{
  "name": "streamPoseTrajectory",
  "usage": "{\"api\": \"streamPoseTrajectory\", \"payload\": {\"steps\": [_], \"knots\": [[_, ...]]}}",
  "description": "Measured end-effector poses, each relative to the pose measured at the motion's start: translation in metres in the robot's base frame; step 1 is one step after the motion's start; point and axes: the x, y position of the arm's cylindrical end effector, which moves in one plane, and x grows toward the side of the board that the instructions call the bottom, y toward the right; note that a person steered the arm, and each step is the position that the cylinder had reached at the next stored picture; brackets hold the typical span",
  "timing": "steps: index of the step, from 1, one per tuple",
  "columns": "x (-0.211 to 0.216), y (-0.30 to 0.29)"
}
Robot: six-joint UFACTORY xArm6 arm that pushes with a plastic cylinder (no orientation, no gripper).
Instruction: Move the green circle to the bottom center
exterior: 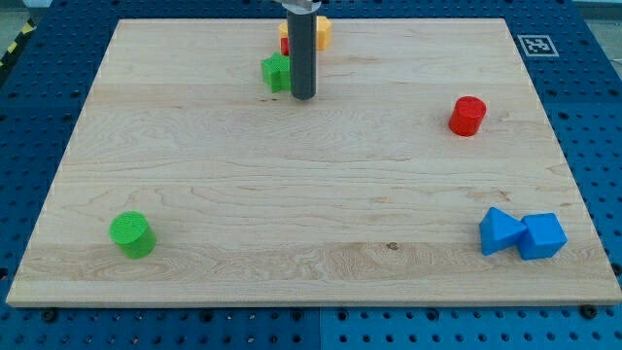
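The green circle (131, 234), a short green cylinder, stands near the board's bottom left corner. My tip (303, 96) is at the view's top centre, far from the green circle, up and to the right of it. The tip sits just right of a second green block (276, 73), whose shape is partly hidden by the rod.
A yellow block (320, 32) and a red block (284, 45) sit behind the rod at the top. A red cylinder (467, 116) stands at the right. A blue triangle (499, 231) and a blue cube (542, 236) touch at the bottom right. The wooden board (311, 282) ends near the view's bottom.
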Motion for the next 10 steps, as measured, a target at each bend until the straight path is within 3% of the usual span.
{"api": "streamPoseTrajectory", "payload": {"steps": [1,2,4,5,6,8,10], "knots": [[0.014,-0.004],[0.058,-0.056],[0.141,-0.235],[0.195,-0.272],[0.203,-0.269],[0.211,-0.187],[0.217,-0.187]]}}
